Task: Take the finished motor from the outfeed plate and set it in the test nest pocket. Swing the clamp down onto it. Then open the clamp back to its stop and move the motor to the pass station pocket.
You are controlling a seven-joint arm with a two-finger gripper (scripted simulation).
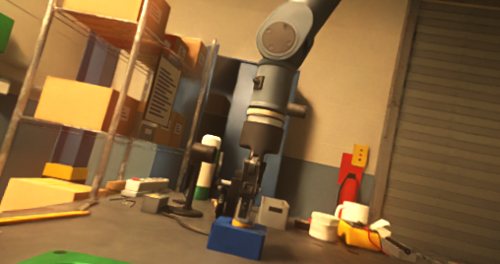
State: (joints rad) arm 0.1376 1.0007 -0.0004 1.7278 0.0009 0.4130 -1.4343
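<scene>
Near the middle of the bench sits a blue block [237, 237], and a yellow motor [241, 222] rests in the pocket on its top. My gripper [244, 213] hangs straight down over that block with its fingers open around the motor, holding nothing. Just behind the block stands a dark fixture [231, 195] with a clamp arm, partly hidden by my fingers. A green plate [64, 257] shows at the bottom left edge of the bench.
Behind the work a metal shelf rack [98, 90] carries cardboard boxes, and a blue cabinet stands by the wall. A black stand [193, 179] with a white and green cylinder stands to the left. A white mug [353, 212], a yellow meter [359, 234] and a fire extinguisher are on the right.
</scene>
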